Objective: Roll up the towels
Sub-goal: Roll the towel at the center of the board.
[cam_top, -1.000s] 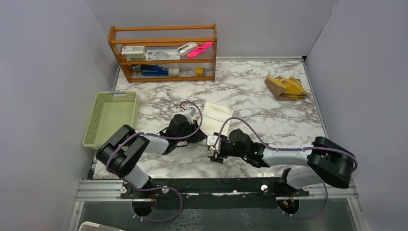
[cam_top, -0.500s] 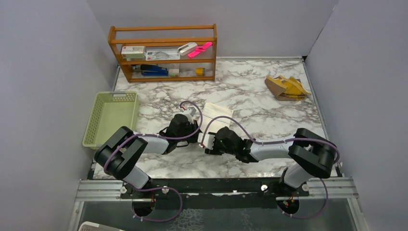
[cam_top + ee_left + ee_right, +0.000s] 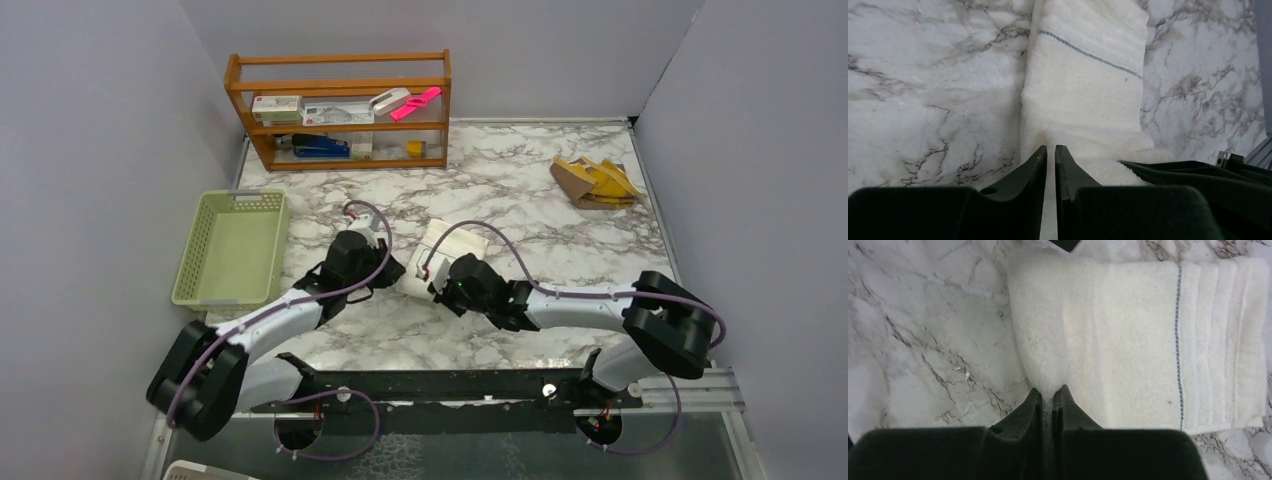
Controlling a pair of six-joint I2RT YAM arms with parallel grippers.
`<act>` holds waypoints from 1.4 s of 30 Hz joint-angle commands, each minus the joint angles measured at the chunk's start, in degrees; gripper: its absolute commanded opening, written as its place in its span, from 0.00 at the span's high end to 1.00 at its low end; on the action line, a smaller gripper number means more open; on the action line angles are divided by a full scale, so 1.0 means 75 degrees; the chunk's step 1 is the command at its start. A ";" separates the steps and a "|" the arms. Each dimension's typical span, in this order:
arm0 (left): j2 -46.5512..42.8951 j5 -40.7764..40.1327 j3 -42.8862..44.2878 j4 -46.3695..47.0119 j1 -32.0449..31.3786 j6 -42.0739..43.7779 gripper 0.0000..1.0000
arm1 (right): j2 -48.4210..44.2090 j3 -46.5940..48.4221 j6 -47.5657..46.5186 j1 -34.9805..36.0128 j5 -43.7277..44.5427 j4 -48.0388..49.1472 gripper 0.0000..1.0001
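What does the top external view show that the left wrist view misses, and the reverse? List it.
Only top external: the wooden shelf rack, the pale green plastic basket, the crumpled mustard-yellow and brown towel. Only left wrist: the blue dashed stitch line across the plain white textured towel. Both: that white towel on the marble table.

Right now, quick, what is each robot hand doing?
Left gripper: shut and empty, moving by the white towel.
Right gripper: shut on the white towel.
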 commanded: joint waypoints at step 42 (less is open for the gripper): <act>-0.0127 0.1042 -0.0815 0.1902 -0.0400 -0.0835 0.80 | 0.3189 -0.1161 0.9553 -0.3320 -0.7326 0.5614 0.99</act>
